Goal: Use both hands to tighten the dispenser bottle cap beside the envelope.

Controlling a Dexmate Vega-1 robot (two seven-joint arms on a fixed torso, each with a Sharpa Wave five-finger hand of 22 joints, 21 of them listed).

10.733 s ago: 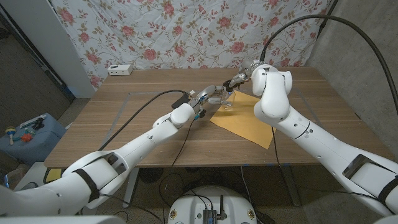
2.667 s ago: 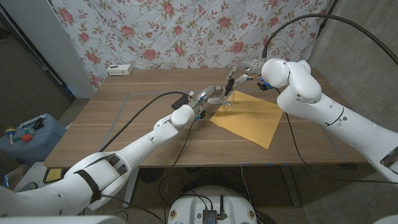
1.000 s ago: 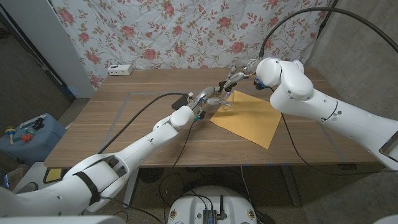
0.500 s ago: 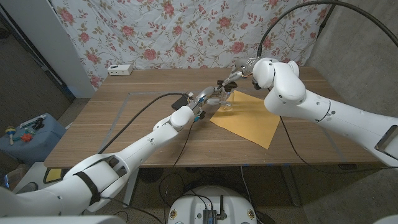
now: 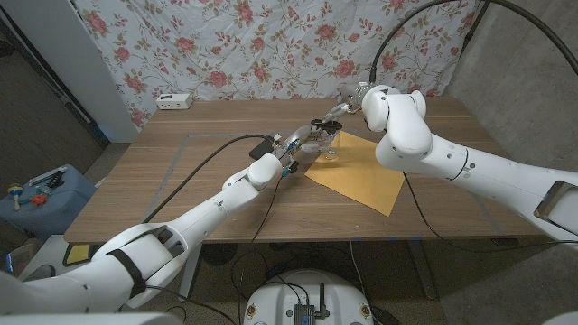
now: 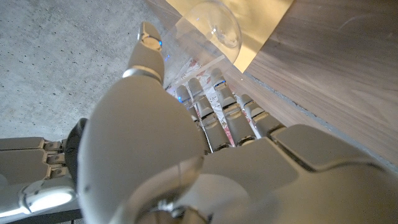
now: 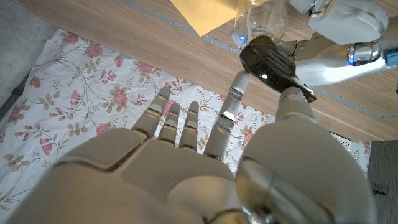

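Observation:
A small clear dispenser bottle (image 5: 328, 146) with a black pump cap (image 5: 324, 125) is at the back-left edge of the yellow envelope (image 5: 359, 171). My left hand (image 5: 302, 141) grips the bottle's body from the left; in the left wrist view its fingers (image 6: 214, 102) curl round the clear bottle (image 6: 214, 22). My right hand (image 5: 341, 110) reaches in from behind and to the right. In the right wrist view its thumb and a fingertip (image 7: 239, 87) pinch the black cap (image 7: 268, 64) above the clear bottle (image 7: 267, 23), beside the left hand (image 7: 339, 28).
A white power strip (image 5: 174, 101) lies at the table's back left. A flowered cloth (image 5: 271, 45) hangs behind the table. A black cable (image 5: 212, 155) runs along my left arm. A blue toolbox (image 5: 41, 194) sits on the floor to the left.
My right arm's elbow has swung leftward and the hand has turned around the cap, staying at the bottle's top. The left hand and the bottle have not moved.

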